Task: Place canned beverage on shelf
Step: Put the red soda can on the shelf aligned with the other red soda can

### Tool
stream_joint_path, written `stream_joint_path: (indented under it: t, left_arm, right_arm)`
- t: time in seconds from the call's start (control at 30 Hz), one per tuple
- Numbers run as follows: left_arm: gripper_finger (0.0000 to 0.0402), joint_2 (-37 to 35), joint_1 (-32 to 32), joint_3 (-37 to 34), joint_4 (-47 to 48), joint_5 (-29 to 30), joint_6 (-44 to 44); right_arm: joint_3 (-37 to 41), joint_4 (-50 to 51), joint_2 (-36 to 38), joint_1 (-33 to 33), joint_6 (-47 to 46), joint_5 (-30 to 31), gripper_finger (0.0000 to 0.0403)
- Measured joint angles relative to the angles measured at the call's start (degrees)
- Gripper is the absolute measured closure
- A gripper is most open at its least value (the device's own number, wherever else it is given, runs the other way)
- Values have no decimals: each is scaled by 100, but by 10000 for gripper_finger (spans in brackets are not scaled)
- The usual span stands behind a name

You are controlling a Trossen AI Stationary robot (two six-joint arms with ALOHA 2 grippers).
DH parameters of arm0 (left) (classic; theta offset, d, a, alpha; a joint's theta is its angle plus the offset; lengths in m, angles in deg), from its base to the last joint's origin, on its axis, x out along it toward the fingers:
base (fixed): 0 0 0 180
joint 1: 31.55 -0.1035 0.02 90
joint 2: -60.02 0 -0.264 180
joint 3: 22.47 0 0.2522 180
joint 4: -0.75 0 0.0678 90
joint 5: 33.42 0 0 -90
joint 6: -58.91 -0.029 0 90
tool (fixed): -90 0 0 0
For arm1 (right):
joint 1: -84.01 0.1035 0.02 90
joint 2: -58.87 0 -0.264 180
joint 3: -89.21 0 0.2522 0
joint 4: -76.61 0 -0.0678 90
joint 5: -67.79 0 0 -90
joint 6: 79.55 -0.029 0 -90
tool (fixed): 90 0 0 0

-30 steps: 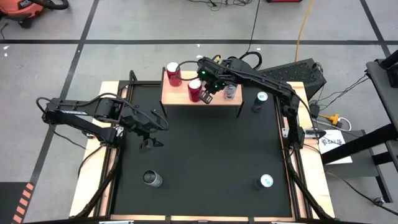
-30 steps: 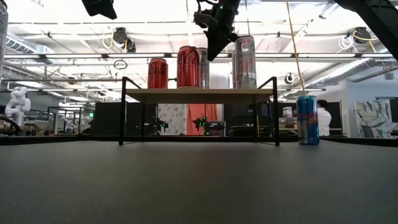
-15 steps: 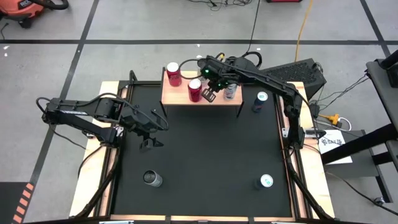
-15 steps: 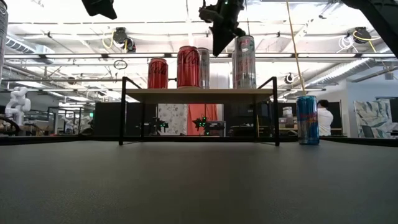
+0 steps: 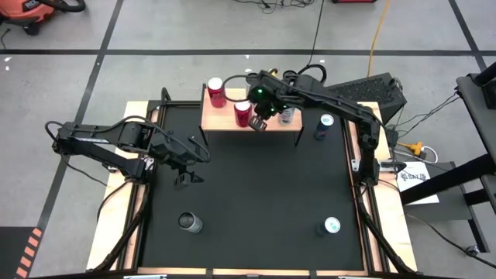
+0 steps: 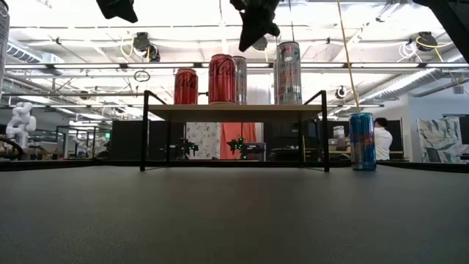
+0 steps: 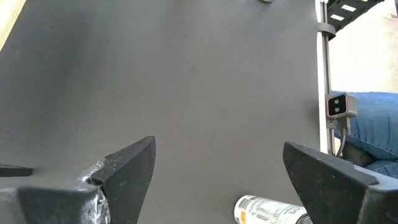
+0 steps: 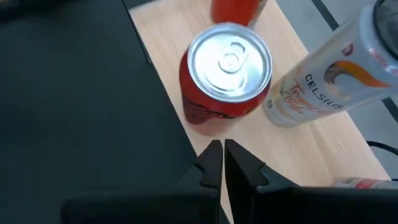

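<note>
The shelf point(image 5: 267, 128), a light wood top on thin black legs, stands at the mat's far edge. On it stand two red cans point(image 5: 242, 113) point(image 5: 216, 91) and a slim silver can point(image 5: 287, 114); the low view point(image 6: 222, 78) shows them upright with one more silver can point(image 6: 239, 79). My right gripper point(image 5: 260, 125) is shut and empty, above the shelf's near edge beside the nearer red can point(image 8: 229, 74); its shut fingertips point(image 8: 222, 155) hang over the wood. My left gripper point(image 5: 186, 161) is open and empty, above the mat's left part.
A blue can point(image 5: 323, 126) stands on the mat right of the shelf point(image 6: 362, 141). A can stands at the near left point(image 5: 190, 223), and another can stands at the near right point(image 5: 331, 226). The black mat's middle point(image 5: 256, 194) is bare.
My right gripper has risen above the shelf, clear of the cans' tops. The cans on the shelf have stayed where they were.
</note>
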State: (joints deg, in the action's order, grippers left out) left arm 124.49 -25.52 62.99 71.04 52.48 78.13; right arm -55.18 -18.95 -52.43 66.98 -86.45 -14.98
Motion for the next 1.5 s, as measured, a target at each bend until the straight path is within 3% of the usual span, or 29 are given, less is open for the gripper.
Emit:
stream_joint_path:
  t: [0.6, 1.5]
  left_arm:
    - [47, 0, 1, 0, -1, 0, -4]
    - [47, 0, 0, 0, -2, 0, -7]
  right_arm:
    - [4, 139, -280, 28, 717, 5, 403]
    - [2, -285, -267, -68, 309, 482, 403]
